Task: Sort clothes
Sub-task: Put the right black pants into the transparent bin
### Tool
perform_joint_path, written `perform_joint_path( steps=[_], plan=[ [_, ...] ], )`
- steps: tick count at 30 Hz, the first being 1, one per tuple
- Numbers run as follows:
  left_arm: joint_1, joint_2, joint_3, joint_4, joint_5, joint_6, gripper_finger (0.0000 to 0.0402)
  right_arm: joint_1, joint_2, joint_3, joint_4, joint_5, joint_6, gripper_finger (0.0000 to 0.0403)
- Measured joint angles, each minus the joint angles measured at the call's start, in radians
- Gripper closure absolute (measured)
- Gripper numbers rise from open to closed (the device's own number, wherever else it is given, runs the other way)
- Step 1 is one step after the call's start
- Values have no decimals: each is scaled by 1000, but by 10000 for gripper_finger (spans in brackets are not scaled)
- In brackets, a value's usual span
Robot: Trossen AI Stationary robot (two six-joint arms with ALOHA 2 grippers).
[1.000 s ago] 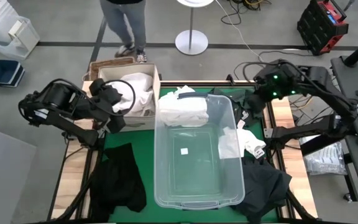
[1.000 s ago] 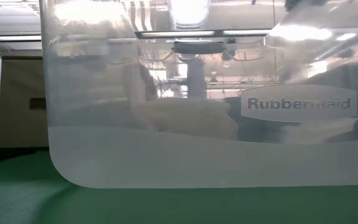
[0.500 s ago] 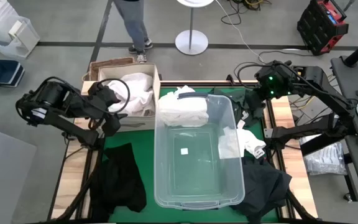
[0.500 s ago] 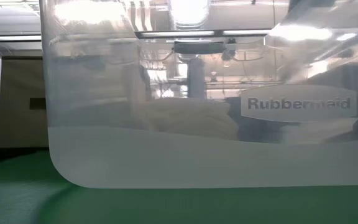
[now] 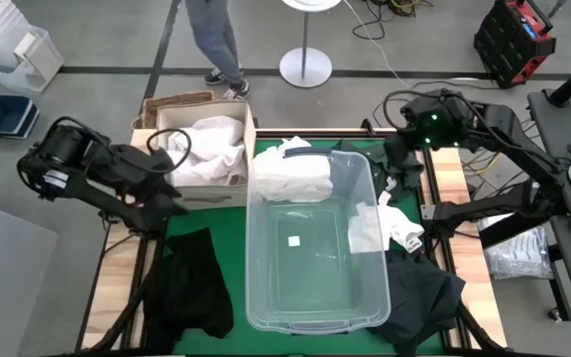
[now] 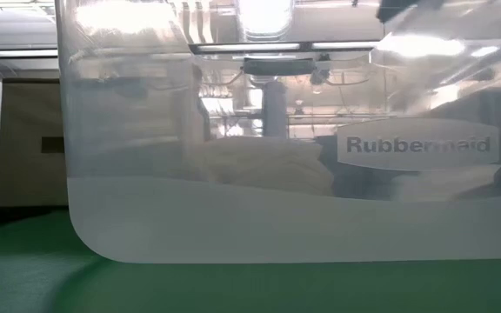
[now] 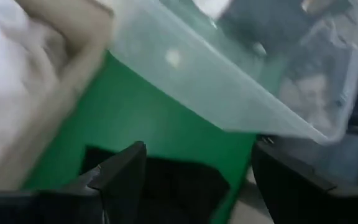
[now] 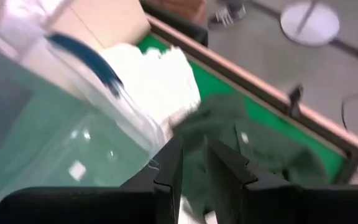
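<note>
Clear tub [image 5: 315,248] mid-table as reference. Near end: black garments [image 5: 194,283] either side. Far rim: white garment [image 5: 290,174] draped over. Left gripper [image 5: 173,190] spread wide, empty, beside cardboard box [image 5: 206,188] holding white clothes [image 5: 211,139]. Right gripper [image 8: 193,163] nearly clenched, empty, over dark green garment [image 8: 241,140] at far right corner.

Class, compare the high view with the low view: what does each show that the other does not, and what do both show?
Only the high view shows the white clothes in the cardboard box, the black garment on the green mat, both arms, with the left gripper open beside the box and the right gripper nearly shut at the far right corner, and a person's legs. Only the low view shows the tub's Rubbermaid label. Both show the cardboard box, the clear tub and the white garment at its far end.
</note>
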Motion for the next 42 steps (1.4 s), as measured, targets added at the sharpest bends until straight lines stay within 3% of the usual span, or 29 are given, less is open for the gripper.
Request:
perform_joint_path(
  steps=[8, 16, 23, 27, 33, 42],
  plan=[
    [-1, -41, -207, -1, 180, -36, 135, 0, 10, 0, 151, 0, -69, 346],
    [-22, -65, -436, -1, 296, -74, 135, 0, 10, 0, 184, 32, -87, 346],
    [-24, -63, -555, -1, 299, -107, 135, -2, 10, 0, 184, 52, -106, 346],
    [-24, -61, -607, -1, 305, -208, 135, -3, 10, 0, 184, 52, -113, 346],
    [-28, -49, -646, -1, 390, -337, 135, -8, 10, 0, 188, 74, -118, 346],
    [-31, -42, -635, 5, 321, -404, 135, -13, 10, 0, 239, 79, -151, 346]
  ],
)
